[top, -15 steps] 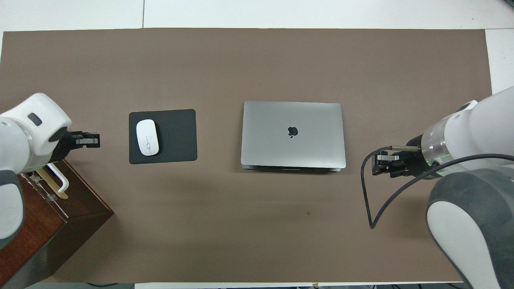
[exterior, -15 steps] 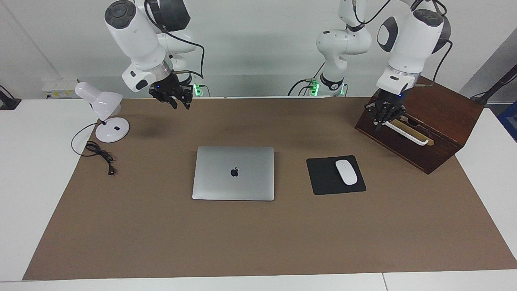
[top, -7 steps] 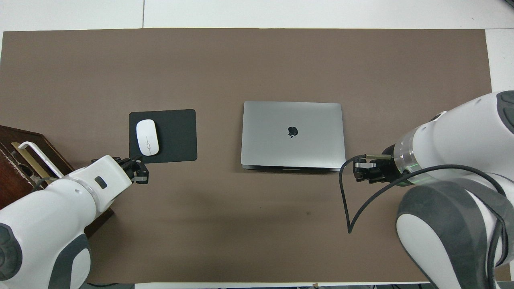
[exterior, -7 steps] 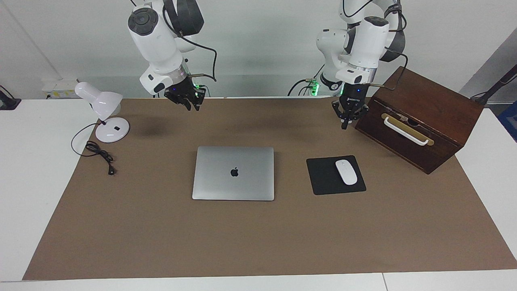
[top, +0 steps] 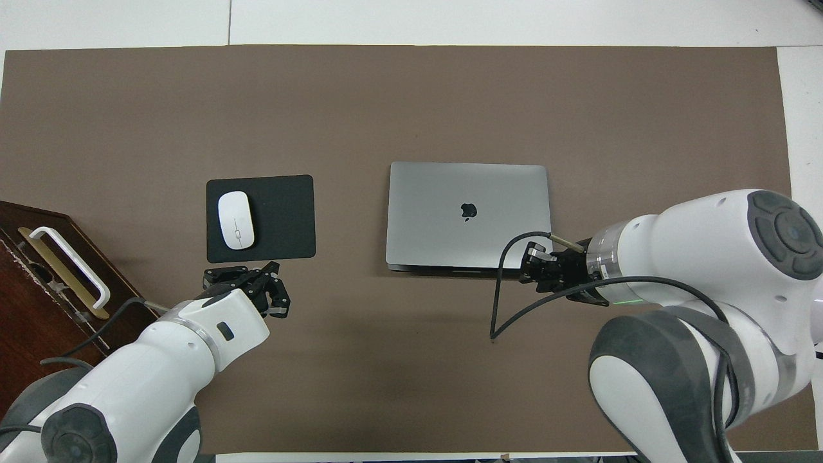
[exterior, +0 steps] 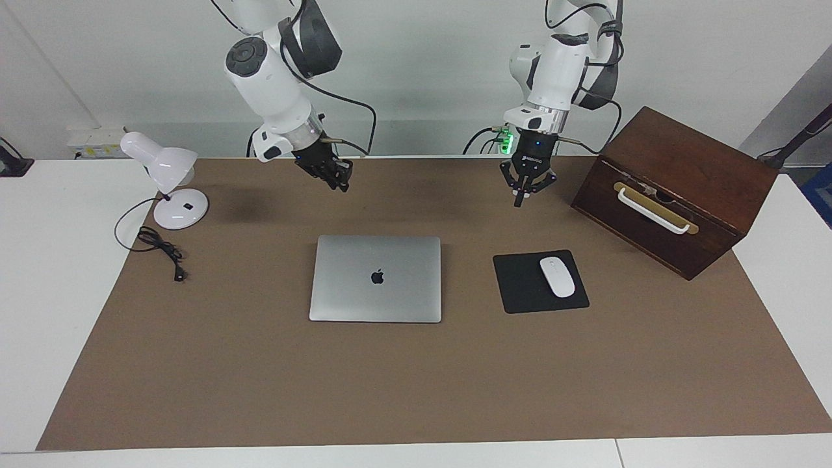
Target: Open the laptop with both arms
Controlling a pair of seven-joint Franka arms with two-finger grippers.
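Observation:
The laptop (exterior: 376, 278) (top: 469, 215) lies closed and flat on the brown mat, lid up with the dark logo showing. My right gripper (exterior: 341, 184) (top: 528, 262) is partly shut and empty. It hangs in the air over the mat, just off the laptop's corner on the robots' side toward the right arm's end. My left gripper (exterior: 519, 200) (top: 254, 281) is shut and empty, pointing down. It hovers over the mat by the edge of the mouse pad that is nearer to the robots. Neither gripper touches the laptop.
A black mouse pad (exterior: 520, 286) (top: 283, 218) with a white mouse (exterior: 558, 277) (top: 236, 220) lies beside the laptop, toward the left arm's end. A dark wooden box (exterior: 676, 188) with a white handle stands at that end. A white desk lamp (exterior: 166, 179) and its cord stand at the right arm's end.
Both arms have swung inward toward the laptop. The left gripper has moved from the box's handle to the mouse pad; the right gripper has moved to the laptop's corner.

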